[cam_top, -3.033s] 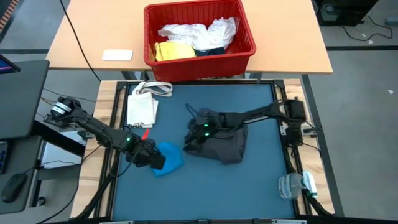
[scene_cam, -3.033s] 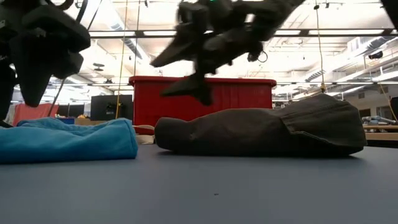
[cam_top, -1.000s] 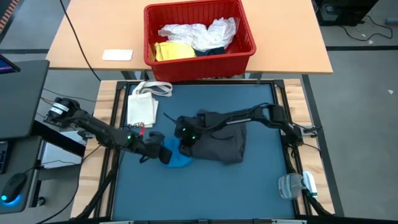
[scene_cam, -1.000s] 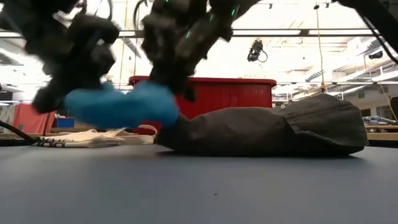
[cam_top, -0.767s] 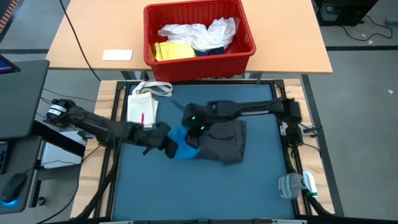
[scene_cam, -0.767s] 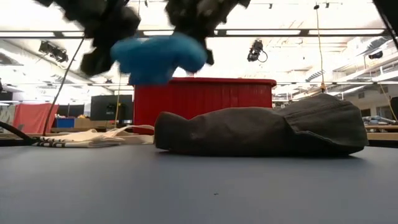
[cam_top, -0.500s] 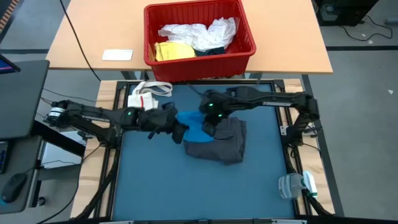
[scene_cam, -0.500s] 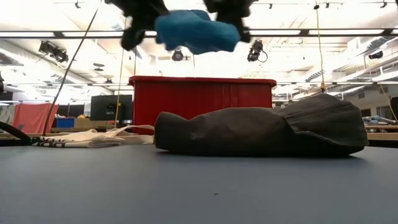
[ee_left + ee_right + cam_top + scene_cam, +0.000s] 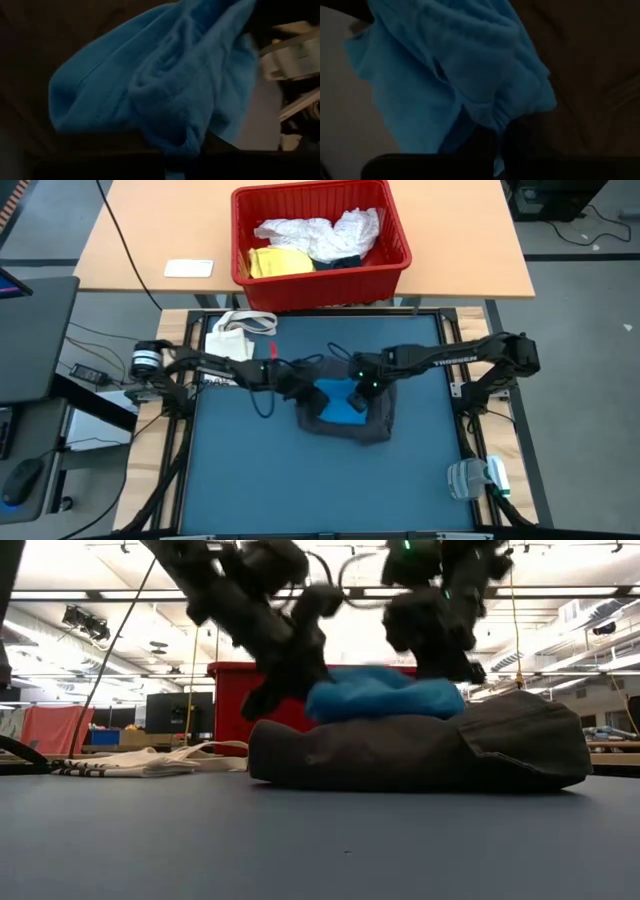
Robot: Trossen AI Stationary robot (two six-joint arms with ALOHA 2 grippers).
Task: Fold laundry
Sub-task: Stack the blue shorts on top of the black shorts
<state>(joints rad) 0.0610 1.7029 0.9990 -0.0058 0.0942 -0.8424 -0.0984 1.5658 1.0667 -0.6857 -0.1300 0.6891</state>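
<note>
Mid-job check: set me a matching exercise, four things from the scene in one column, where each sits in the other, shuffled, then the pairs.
Things:
1. blue garment
2. dark grey garment
3. red basket
4. cream tote bag

Places:
A. on the wooden table beyond the mat
B. on top of the dark grey garment, gripped by both arms
C. spread on the mat's middle
D. at the mat's far left corner

Pairs: 1-B, 2-C, 3-A, 4-D
</note>
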